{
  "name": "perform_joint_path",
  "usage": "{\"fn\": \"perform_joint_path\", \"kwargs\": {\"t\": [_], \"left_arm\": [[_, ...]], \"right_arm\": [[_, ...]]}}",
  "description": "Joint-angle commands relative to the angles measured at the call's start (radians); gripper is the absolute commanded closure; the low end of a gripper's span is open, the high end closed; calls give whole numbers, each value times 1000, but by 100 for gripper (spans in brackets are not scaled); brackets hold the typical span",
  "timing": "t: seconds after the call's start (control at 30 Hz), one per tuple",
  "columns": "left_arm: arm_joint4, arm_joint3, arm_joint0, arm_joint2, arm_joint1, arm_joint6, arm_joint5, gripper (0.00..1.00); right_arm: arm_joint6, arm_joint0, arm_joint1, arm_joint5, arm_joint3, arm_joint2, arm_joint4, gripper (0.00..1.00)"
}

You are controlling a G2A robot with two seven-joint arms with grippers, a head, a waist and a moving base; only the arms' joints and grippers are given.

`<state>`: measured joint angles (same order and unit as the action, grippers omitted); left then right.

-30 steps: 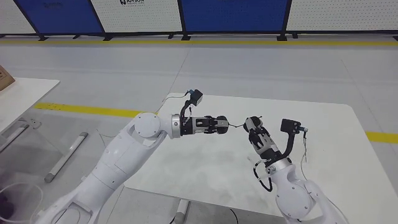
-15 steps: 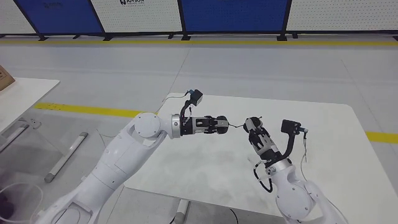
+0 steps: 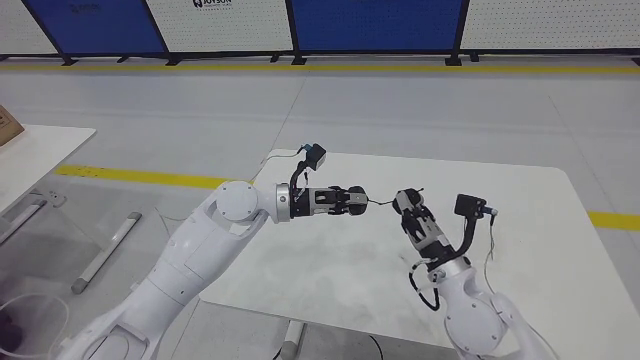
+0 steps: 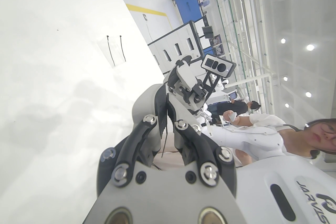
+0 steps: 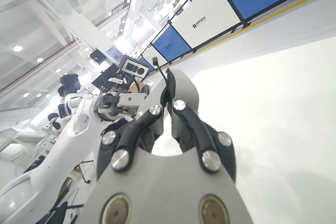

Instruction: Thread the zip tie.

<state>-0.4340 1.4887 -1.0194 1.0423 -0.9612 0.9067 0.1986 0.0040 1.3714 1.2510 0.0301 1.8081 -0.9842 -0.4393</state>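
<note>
A thin black zip tie (image 3: 380, 201) spans the short gap between my two grippers above the white table (image 3: 530, 260). My left gripper (image 3: 362, 200) comes in from the left and is shut on one end. In its wrist view the strand (image 4: 164, 139) hangs down between the closed fingers (image 4: 157, 104). My right gripper (image 3: 402, 202) faces it from the right, shut on the other end. In the right wrist view the tie's square head (image 5: 155, 61) sticks out past the right gripper (image 5: 168, 78). The left gripper (image 5: 118, 101) shows just beyond.
Two spare black zip ties (image 4: 115, 50) lie on a clear sheet on the table beyond the grippers. The table's far rounded edge (image 4: 123, 1) drops to the grey floor. Blue and white partition panels (image 3: 380, 0) stand far behind.
The right arm's wrist has shifted very slightly to the right. Both grippers still hold the tie in the same place.
</note>
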Motion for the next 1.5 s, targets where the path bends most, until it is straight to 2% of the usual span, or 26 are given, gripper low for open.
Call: {"fn": "perform_joint_path", "kwargs": {"t": [0.0,0.47,0.7,1.1,1.47], "left_arm": [[0,0,0,0,0,0,0,100],[0,0,0,0,0,0,0,100],[0,0,0,0,0,0,0,100],[0,0,0,0,0,0,0,100],[0,0,0,0,0,0,0,100]], "right_arm": [[1,-3,3,-3,-7,3,8,100],[-3,-12,25,-34,-41,11,55,100],[-21,-1,31,-72,-52,-9,96,100],[-16,-3,44,-64,-73,0,76,100],[16,-17,56,-87,-93,1,107,100]]}}
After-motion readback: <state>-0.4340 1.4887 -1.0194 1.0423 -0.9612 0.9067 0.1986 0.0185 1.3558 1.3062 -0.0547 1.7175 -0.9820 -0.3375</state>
